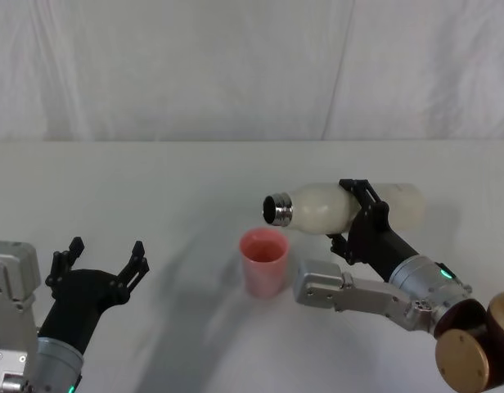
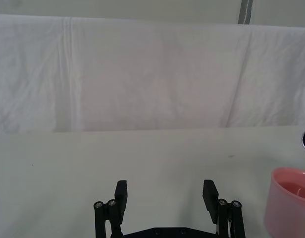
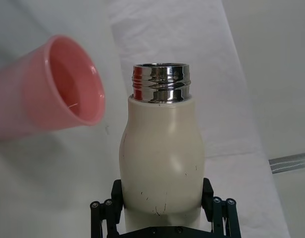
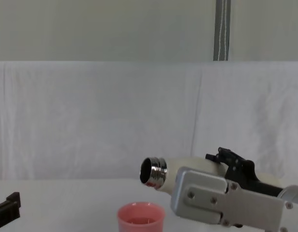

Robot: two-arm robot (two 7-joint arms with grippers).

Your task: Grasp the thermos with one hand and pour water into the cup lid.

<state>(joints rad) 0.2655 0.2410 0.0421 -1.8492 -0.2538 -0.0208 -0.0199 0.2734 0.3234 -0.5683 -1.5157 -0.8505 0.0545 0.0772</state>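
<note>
Pinching the thermos around its body, the right hand holds it tipped on its side, steel neck just above the cup lid's rim. Off to the side, the left hand rests spread over the white tabletop.

Thermos: cream-white bottle, shiny threaded steel neck, uncapped, tipped nearly horizontal in the air, mouth pointing left, just above and beside the cup lid's rim. Cup lid: small salmon-pink cup, upright on the white table, pinkish inside.
</note>
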